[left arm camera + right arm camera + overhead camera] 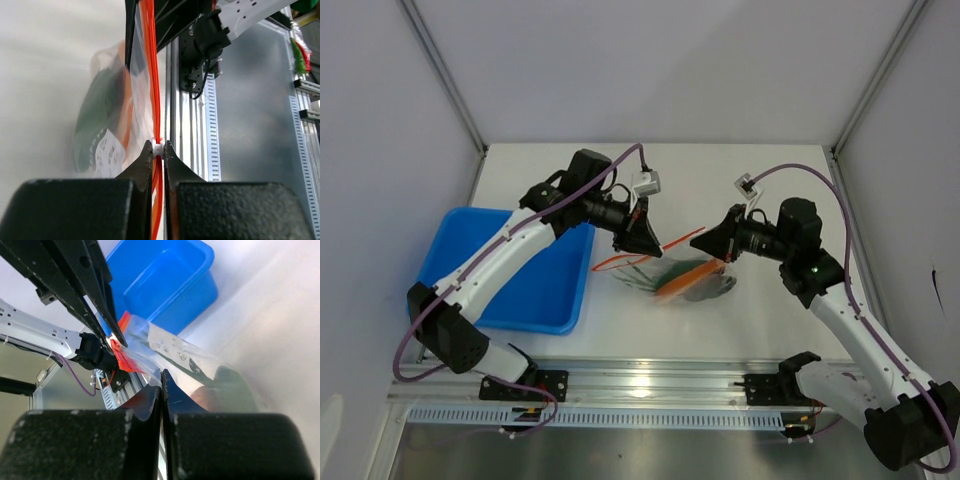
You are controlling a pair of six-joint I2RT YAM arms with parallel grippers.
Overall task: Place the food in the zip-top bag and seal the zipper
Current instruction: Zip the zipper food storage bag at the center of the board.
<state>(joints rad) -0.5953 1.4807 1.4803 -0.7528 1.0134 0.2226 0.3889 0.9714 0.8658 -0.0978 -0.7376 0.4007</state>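
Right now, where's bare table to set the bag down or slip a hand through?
Free: the far strip of table behind the arms, and the near strip between zip-top bag and rail. Crowded: centre, where left gripper and right gripper pinch the bag beside the blue tray.

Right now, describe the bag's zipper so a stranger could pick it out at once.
On the white table, right of the blue tray, a clear bag is held between the left gripper and right gripper. The zipper runs along its mouth. It is the only thin red-orange strip; the bag is clear, the food inside dark green and orange.
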